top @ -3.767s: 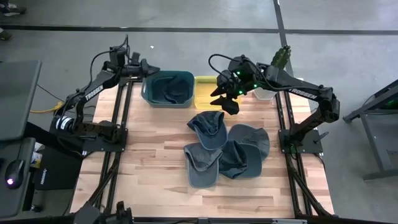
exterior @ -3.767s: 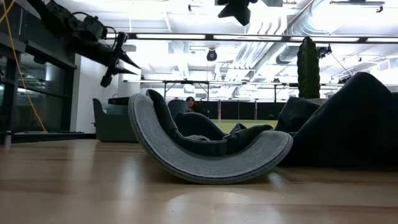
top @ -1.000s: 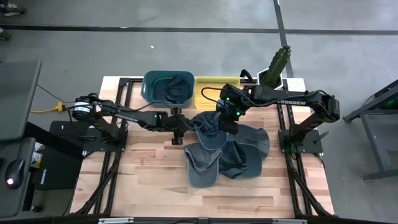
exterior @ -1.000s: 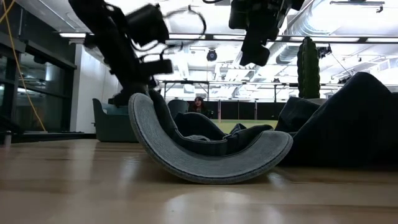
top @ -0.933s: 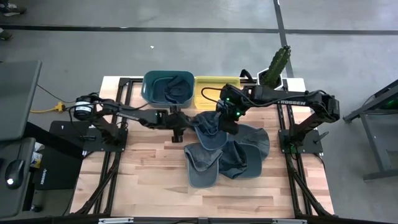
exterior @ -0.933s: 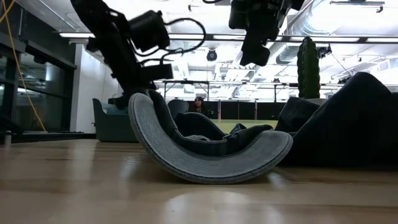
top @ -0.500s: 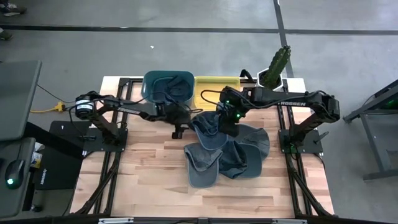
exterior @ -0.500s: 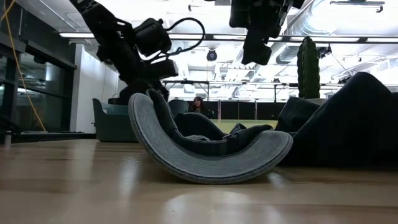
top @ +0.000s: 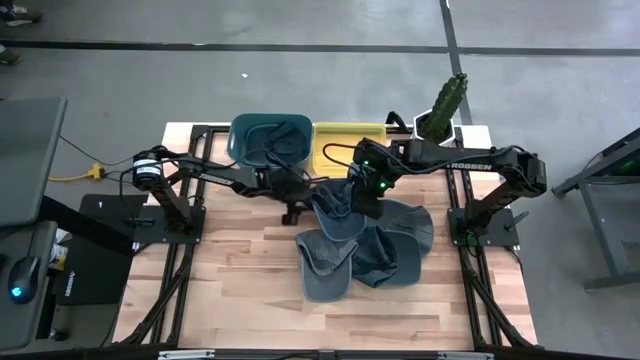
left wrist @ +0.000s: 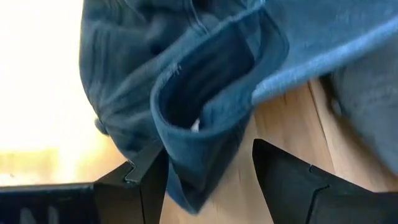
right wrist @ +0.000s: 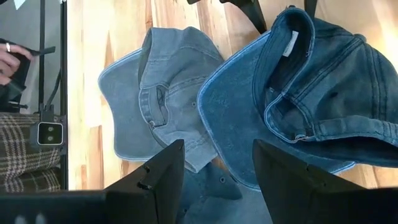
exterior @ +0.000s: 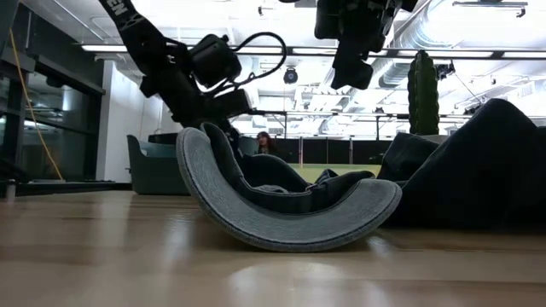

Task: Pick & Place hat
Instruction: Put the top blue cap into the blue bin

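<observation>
Denim caps, in blue and grey, lie in a loose overlapping pile on the wooden table [top: 230, 290]. The topmost one, a blue denim cap [top: 335, 203], sits upside down at the back of the pile, nearest the bins. Behind it stand a teal bin [top: 240, 150], which already holds dark fabric, and a yellow bin [top: 335, 133] beside it.

The left gripper [top: 292, 208] has reached in low from the left side to the edge of this cap. In the left wrist view, its two dark fingers [left wrist: 146, 180] are spread apart, with the cap's rolled rim lying between them; they are parted, not yet pinched on the cloth. The right gripper [top: 368, 203] hovers above the same cap from the other side. Its fingers are also apart, and it holds nothing. In its wrist view, a grey cap [right wrist: 149, 99] lies next to the blue one.

The step in hand appears to be the grasp. Next, the left fingers would likely need to close on the rim, lift the cap free of its neighbours, and carry it to a bin, probably the teal one.
</observation>
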`<control>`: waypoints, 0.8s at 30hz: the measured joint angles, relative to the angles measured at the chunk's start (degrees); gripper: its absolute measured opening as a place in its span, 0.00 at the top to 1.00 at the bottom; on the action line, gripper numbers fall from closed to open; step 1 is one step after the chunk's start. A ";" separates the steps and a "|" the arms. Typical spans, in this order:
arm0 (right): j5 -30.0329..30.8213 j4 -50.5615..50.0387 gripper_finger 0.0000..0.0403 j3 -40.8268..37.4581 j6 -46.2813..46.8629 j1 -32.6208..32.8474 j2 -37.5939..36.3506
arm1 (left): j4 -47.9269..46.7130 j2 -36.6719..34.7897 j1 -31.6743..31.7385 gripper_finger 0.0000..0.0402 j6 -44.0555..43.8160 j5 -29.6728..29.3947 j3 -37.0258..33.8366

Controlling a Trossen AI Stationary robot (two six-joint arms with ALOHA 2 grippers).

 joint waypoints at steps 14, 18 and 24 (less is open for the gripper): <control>0.02 0.04 0.54 0.00 0.04 0.00 -0.02 | 4.82 0.00 -0.02 0.49 -0.92 3.38 0.00; 0.54 0.25 0.54 0.00 0.04 0.00 -0.02 | 5.85 0.00 0.00 0.49 -1.13 3.33 0.00; 1.13 0.26 0.54 0.00 0.04 -0.02 -0.02 | 5.67 0.00 -0.25 0.54 -3.55 6.19 0.00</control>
